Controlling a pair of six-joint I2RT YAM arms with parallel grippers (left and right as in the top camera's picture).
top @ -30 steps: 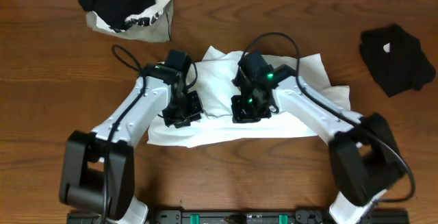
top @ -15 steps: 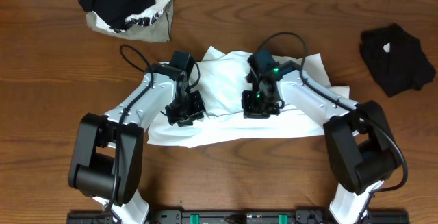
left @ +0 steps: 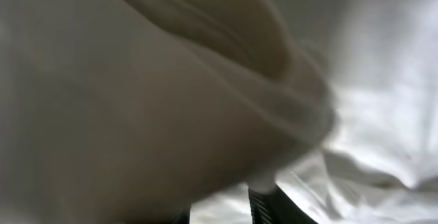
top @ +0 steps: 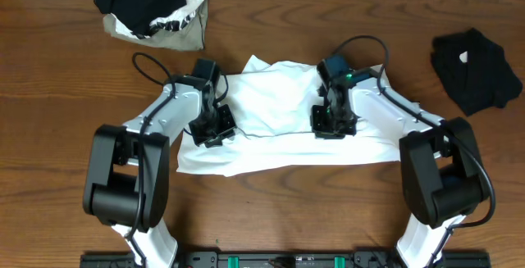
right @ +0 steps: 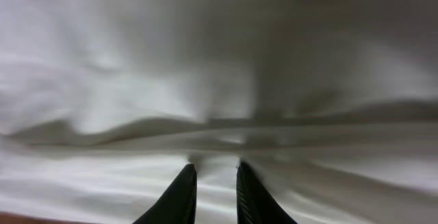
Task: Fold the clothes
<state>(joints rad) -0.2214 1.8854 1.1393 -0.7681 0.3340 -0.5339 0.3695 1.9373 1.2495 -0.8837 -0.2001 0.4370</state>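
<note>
The white shirt (top: 275, 129) is light, limp and creases easily; take it at edges. Left gripper (top: 212, 127) seems pinched on cloth; right gripper (right: 213, 183) is nearly closed on a fold.

White arm links, black joints, looping black cables, black fingers (right: 183, 196).

The overhead camera looks straight down on the table (top: 271, 211); both wrist cameras (pressed close) share its white T-shirt (top: 275, 108).

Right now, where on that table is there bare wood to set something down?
Bare wood lies between the white T-shirt and the black garment, and along the near edge below the shirt. The middle is crowded by both arms; the clothes pile sits at the far edge, left of centre.
</note>
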